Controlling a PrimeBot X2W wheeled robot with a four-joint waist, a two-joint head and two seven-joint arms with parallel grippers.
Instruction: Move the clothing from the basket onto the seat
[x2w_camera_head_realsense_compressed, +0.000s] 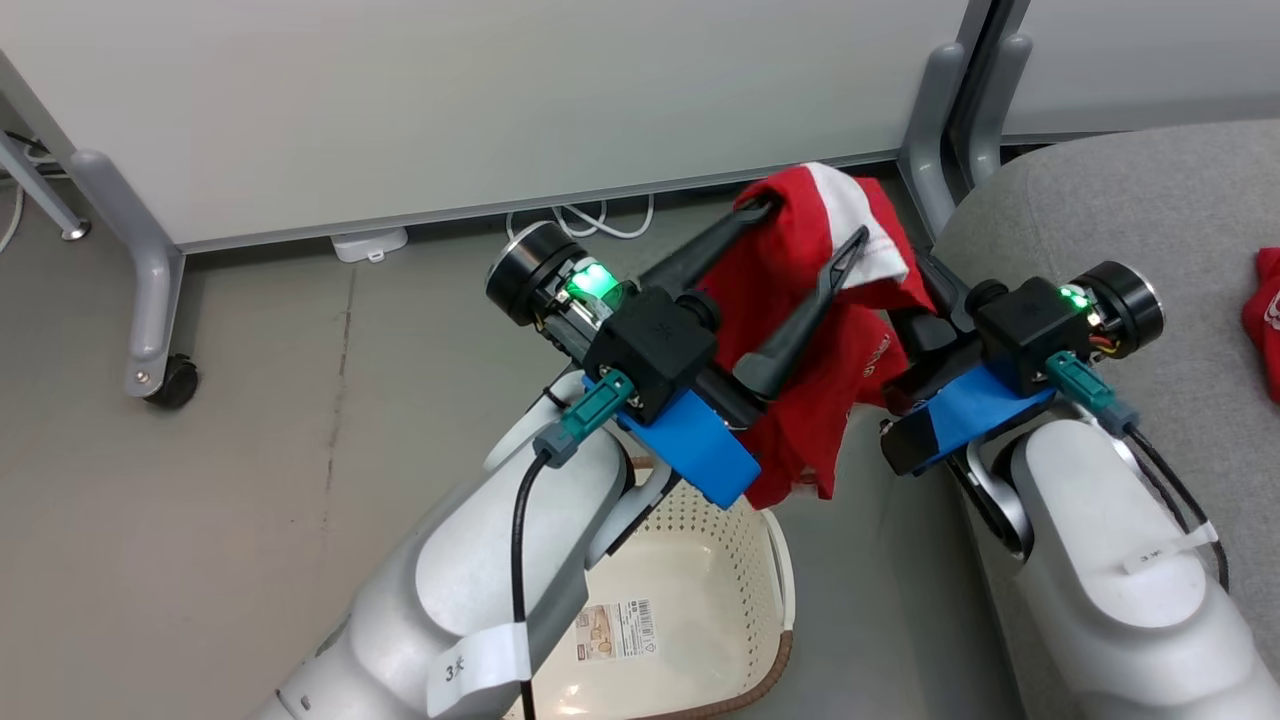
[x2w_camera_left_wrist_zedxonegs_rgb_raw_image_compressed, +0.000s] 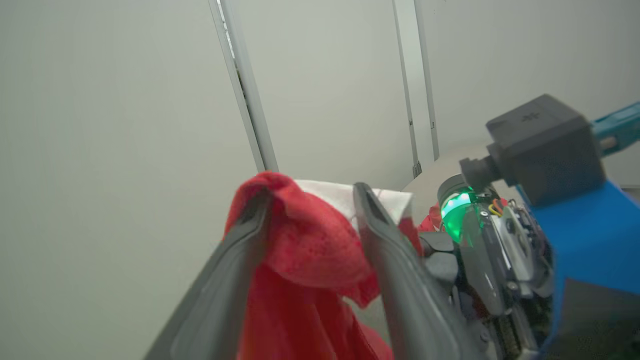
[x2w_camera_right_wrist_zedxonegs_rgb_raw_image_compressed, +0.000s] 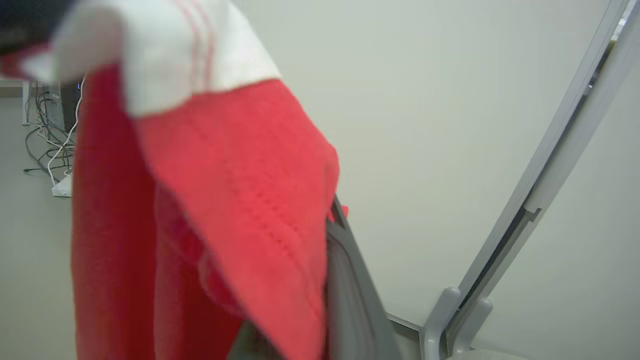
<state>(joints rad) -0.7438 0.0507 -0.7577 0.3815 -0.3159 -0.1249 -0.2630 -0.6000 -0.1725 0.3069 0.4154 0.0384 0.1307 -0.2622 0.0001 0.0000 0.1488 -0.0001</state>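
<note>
A bright red piece of clothing with a white striped cuff hangs in the air between my two grippers, above the floor. My left gripper is open, its fingers spread, with the cloth draped over and between them. My right gripper reaches in from the right and is shut on the garment's side; the fabric covers most of its fingers. The cream perforated basket sits below my left forearm, and what shows of its inside is bare. A second red garment lies on the grey seat at the right.
White partition panels stand behind, on grey legs with a caster. A white power strip and cables lie on the grey floor at the panel's foot. The seat's edge is close beside my right arm.
</note>
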